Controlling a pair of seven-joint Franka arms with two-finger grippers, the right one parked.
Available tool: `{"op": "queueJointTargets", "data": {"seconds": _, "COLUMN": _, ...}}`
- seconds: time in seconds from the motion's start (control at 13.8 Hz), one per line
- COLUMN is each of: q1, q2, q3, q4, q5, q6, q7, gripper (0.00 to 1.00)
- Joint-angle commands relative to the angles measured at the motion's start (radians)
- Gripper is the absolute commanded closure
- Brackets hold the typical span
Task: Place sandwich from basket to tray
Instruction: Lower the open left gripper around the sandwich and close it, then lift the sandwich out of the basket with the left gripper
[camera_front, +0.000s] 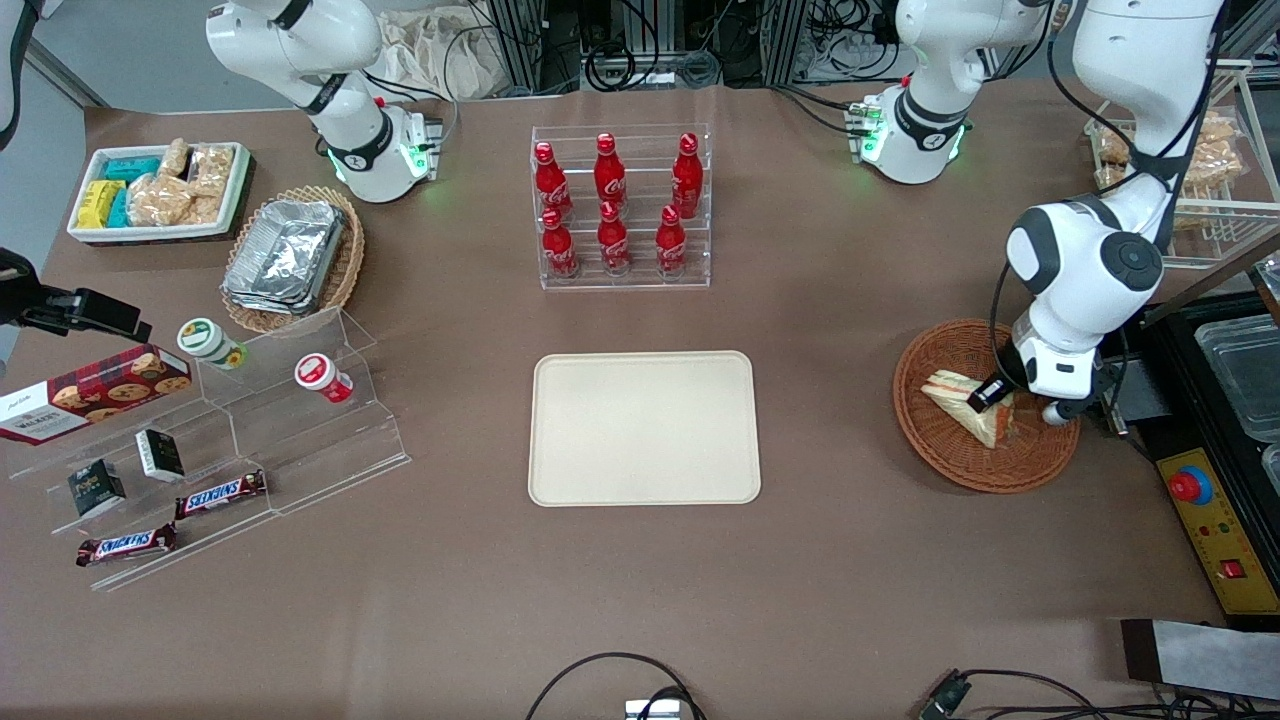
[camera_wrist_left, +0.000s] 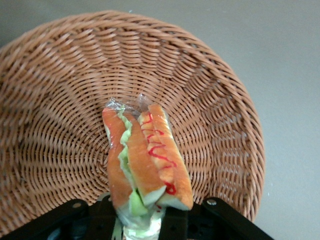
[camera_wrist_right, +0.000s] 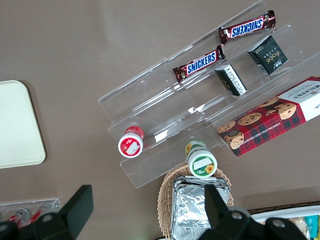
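I'm in a robot lab mocked up as a snack shop: brown-covered table (camera_front: 640, 600), cable clutter and aluminium framing (camera_front: 650, 40) at 12 o'clock, e-stop box (camera_front: 1205, 520) at 4, cola rack (camera_front: 622, 205) and candy display (camera_front: 230, 450) staged.

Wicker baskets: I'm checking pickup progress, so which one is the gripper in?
The reddish-brown round basket holding the sandwich; the gripper is there, shut on it.

Rough woven wicker basket (camera_wrist_left: 210, 100), glossy clear-wrapped sandwich (camera_wrist_left: 147, 160), smooth matt plastic tray (camera_front: 643, 427), matt brown table (camera_front: 800, 580)
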Motion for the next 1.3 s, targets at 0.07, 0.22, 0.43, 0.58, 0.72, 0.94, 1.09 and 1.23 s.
{"op": "queueJointTargets", "data": {"seconds": 0.07, "q1": -0.008, "q2": -0.113, "q3": 0.007, "q4": -0.007, "q5": 0.017, "q6": -0.099, "q7": 0.161, "gripper": 0.82}}
{"op": "queueJointTargets", "data": {"seconds": 0.22, "q1": -0.008, "q2": -0.149, "q3": 0.004, "q4": -0.006, "q5": 0.017, "q6": -0.138, "q7": 0.262, "gripper": 0.82}}
{"op": "queueJointTargets", "data": {"seconds": 0.43, "q1": -0.011, "q2": -0.201, "q3": -0.028, "q4": -0.006, "q5": 0.019, "q6": -0.195, "q7": 0.376, "gripper": 0.82}}
{"op": "queueJointTargets", "data": {"seconds": 0.58, "q1": -0.011, "q2": -0.219, "q3": -0.097, "q4": -0.004, "q5": 0.019, "q6": -0.225, "q7": 0.39, "gripper": 0.82}}
{"op": "queueJointTargets", "data": {"seconds": 0.72, "q1": -0.011, "q2": -0.219, "q3": -0.191, "q4": 0.001, "q5": 0.017, "q6": -0.227, "q7": 0.381, "gripper": 0.81}}
{"op": "queueJointTargets", "data": {"seconds": 0.94, "q1": -0.011, "q2": -0.209, "q3": -0.3, "q4": 0.024, "q5": 0.011, "q6": -0.225, "q7": 0.374, "gripper": 0.78}}
{"op": "queueJointTargets", "data": {"seconds": 1.09, "q1": -0.011, "q2": -0.207, "q3": -0.343, "q4": 0.033, "q5": 0.002, "q6": -0.225, "q7": 0.359, "gripper": 0.78}}
{"op": "queueJointTargets", "data": {"seconds": 1.23, "q1": -0.011, "q2": -0.19, "q3": -0.404, "q4": 0.065, "q5": 0.0, "q6": -0.225, "q7": 0.263, "gripper": 0.78}}
